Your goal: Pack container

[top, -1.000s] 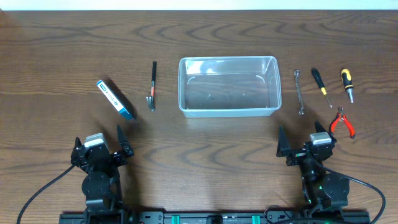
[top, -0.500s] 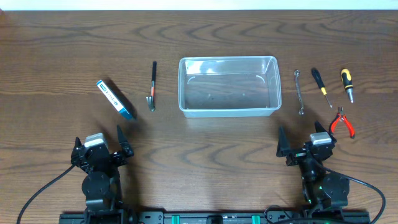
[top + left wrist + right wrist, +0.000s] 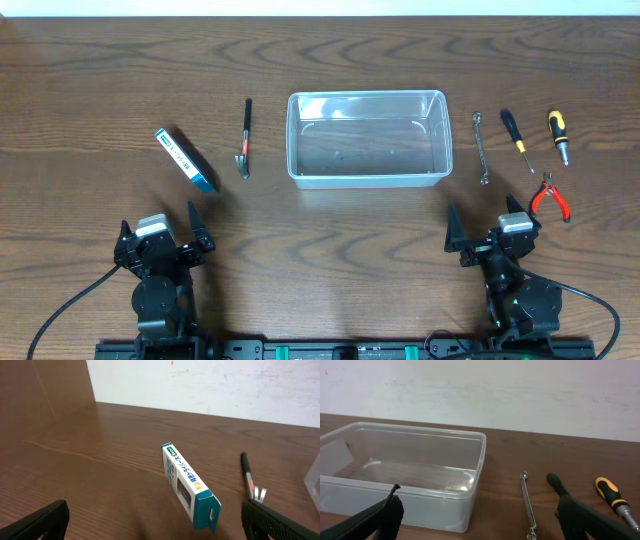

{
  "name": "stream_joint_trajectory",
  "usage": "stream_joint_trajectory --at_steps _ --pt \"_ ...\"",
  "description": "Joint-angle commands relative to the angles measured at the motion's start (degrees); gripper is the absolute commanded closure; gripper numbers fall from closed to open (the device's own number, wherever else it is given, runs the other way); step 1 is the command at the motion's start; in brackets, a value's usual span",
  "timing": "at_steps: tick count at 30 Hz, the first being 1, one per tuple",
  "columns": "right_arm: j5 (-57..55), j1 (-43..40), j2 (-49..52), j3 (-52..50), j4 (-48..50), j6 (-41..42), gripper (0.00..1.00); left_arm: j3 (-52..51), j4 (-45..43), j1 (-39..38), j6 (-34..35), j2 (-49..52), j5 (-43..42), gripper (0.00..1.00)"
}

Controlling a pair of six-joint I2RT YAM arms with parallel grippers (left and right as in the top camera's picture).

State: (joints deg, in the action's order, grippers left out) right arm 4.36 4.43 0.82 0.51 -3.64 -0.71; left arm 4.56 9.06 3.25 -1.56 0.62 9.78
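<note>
The clear plastic container (image 3: 367,139) sits empty at the table's middle back; it also shows in the right wrist view (image 3: 405,475). Left of it lie a black-handled tool (image 3: 245,138) and a blue-and-white box (image 3: 186,159), both seen in the left wrist view, the box (image 3: 189,483) ahead of the fingers. Right of the container lie a wrench (image 3: 481,147), a black screwdriver (image 3: 516,139), a yellow-black screwdriver (image 3: 558,136) and red pliers (image 3: 549,196). My left gripper (image 3: 162,240) and right gripper (image 3: 487,232) are open and empty near the front edge.
The wooden table (image 3: 330,240) spreads bare between the grippers and the container. A white wall (image 3: 520,390) stands behind the table's back edge. Black cables run from each gripper at the front.
</note>
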Motion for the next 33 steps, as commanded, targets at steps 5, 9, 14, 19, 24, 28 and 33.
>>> stream_joint_trajectory --at_steps 5,9,14,19,24,28,33 --pt "0.39 -0.37 -0.50 -0.20 -0.04 -0.85 0.01 -1.73 0.26 -0.22 -0.76 -0.39 -0.33 0.02" --pt "0.39 -0.37 -0.50 -0.20 -0.04 -0.85 0.01 -1.73 0.26 -0.22 -0.76 -0.39 -0.33 0.02" --pt "0.39 -0.37 -0.50 -0.20 -0.04 -0.85 0.01 -1.73 0.26 -0.22 -0.76 -0.39 -0.33 0.02" --pt "0.44 -0.37 -0.50 -0.20 -0.02 -0.33 0.01 -1.73 0.26 -0.22 -0.76 -0.39 -0.33 0.02" --pt "0.17 -0.37 -0.50 -0.20 -0.04 -0.22 0.01 -1.73 0.26 -0.22 -0.76 -0.39 -0.33 0.02" --pt "0.20 -0.37 -0.50 -0.20 -0.04 -0.20 0.01 -1.73 0.26 -0.22 -0.76 -0.39 -0.33 0.02" --pt "0.66 -0.37 -0.50 -0.17 2.01 5.09 0.01 -1.73 0.26 -0.22 -0.76 -0.39 -0.33 0.02"
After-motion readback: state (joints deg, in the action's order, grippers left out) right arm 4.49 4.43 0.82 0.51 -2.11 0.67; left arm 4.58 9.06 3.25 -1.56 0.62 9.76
